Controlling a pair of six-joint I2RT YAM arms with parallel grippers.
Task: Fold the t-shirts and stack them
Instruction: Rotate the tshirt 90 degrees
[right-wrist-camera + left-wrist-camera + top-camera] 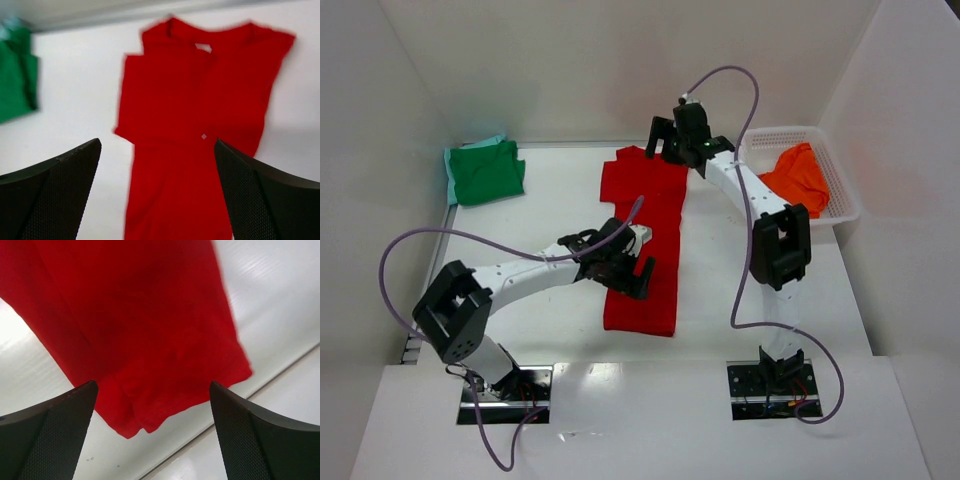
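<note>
From above, the left gripper [620, 262] and its wrist covered the middle of the red shirt [655, 200], so the cloth under them could not be seen. The right arm [750, 195] hid the left rim of the basket [845, 195] at the table's far right corner, and the edge of the orange shirt [802, 172]. The right wrist view was blurred: the collar label [203, 48] was unreadable and the green shirt [15, 75] ran off the left edge. The left wrist view cut the red shirt at its top edge.
</note>
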